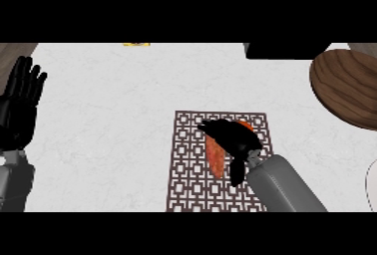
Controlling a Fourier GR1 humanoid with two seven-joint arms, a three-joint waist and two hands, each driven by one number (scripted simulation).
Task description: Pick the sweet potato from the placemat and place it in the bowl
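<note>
An orange sweet potato (215, 158) lies lengthwise on the brown patterned placemat (190, 149) in the middle of the white counter. My right hand (234, 138) covers its upper part, fingers curled over it and the thumb pointing down beside it. Only the lower strip and a small orange edge of the sweet potato show. The brown wooden bowl (350, 87) sits at the right edge, well apart from the hand. At the left edge my left hand (21, 102) rests open with fingers up.
A black object (283, 51) stands at the back, left of the bowl. A small yellow item (136, 44) shows at the far edge. A pale rounded thing (372, 182) peeks in at the right edge.
</note>
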